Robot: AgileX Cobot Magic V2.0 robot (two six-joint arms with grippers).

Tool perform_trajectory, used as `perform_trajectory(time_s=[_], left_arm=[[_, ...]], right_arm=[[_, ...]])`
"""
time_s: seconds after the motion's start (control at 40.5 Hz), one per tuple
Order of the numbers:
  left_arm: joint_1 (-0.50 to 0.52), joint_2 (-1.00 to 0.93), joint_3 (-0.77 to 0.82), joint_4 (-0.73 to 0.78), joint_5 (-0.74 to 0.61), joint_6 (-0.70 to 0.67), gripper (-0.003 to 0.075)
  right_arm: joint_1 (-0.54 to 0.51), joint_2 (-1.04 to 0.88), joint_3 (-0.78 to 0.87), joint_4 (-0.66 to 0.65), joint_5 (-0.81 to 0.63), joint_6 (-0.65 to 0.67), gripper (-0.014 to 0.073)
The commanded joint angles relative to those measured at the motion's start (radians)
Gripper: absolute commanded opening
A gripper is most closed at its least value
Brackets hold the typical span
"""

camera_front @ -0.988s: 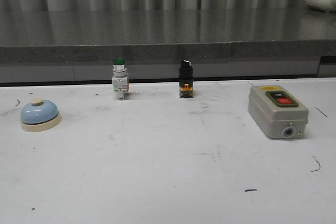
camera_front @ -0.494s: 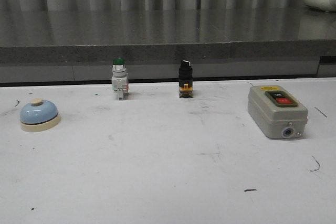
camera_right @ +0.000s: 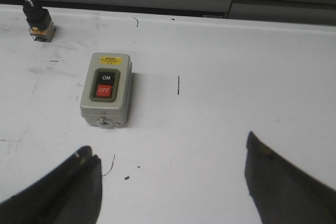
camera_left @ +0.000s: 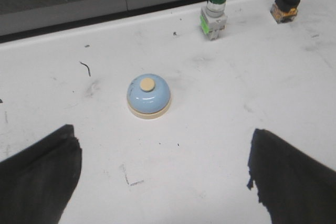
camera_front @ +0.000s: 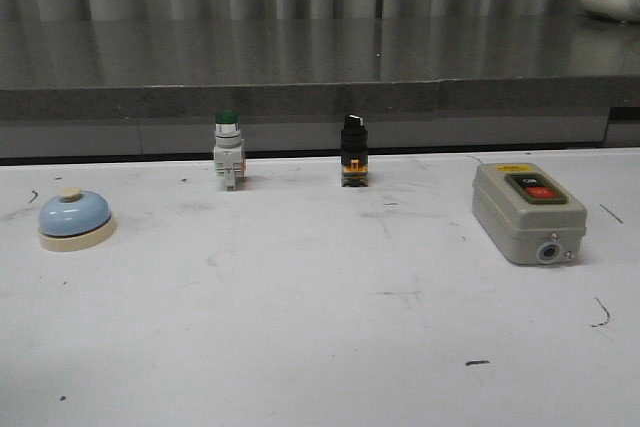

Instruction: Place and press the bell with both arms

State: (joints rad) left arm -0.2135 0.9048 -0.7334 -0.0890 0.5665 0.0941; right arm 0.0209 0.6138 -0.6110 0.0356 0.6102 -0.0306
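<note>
The light-blue bell (camera_front: 74, 219) with a cream base and cream top button stands upright on the white table at the far left. It also shows in the left wrist view (camera_left: 148, 96). My left gripper (camera_left: 165, 153) is open and empty, with the bell ahead of its fingers and apart from them. My right gripper (camera_right: 170, 166) is open and empty over bare table, with the grey switch box ahead of it. Neither arm shows in the front view.
A grey switch box (camera_front: 527, 213) with ON and OFF buttons sits at the right, also in the right wrist view (camera_right: 106, 89). A green-capped push button (camera_front: 228, 150) and a black selector switch (camera_front: 354, 150) stand at the table's back edge. A dark raised ledge runs behind.
</note>
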Motion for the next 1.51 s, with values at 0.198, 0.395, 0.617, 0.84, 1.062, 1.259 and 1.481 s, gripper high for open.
perform_trajectory(time_s=[0.198, 0.395, 0.617, 0.84, 1.062, 1.259, 1.481], left_arm=[[-0.025, 0.332, -0.218, 0.047, -0.036, 0.004, 0.062], [-0.025, 0.569, -0.344, 0.049, -0.036, 0.004, 0.062], [-0.025, 0.754, -0.444, 0.106, -0.036, 0.004, 0.062], [-0.025, 0.873, -0.499, 0.127, -0.038, 0.004, 0.062], [-0.019, 0.961, -0.505, 0.127, -0.047, 0.002, 0.062], [-0.019, 0.979, -0.505, 0.125, -0.055, 0.001, 0.0617], [-0.019, 0.979, -0.505, 0.125, -0.057, 0.001, 0.0459]], right_arm=[[-0.007, 0.008, -0.035, -0.006, -0.068, -0.006, 0.058], [-0.007, 0.008, -0.035, -0.006, -0.068, -0.006, 0.058], [-0.007, 0.008, -0.035, -0.006, -0.068, -0.006, 0.058], [-0.007, 0.008, -0.035, -0.006, -0.068, -0.006, 0.058], [-0.007, 0.008, -0.035, -0.006, -0.068, -0.006, 0.058], [-0.007, 0.008, -0.035, -0.006, -0.068, -0.006, 0.058], [-0.007, 0.008, -0.035, -0.006, -0.068, -0.006, 0.058]])
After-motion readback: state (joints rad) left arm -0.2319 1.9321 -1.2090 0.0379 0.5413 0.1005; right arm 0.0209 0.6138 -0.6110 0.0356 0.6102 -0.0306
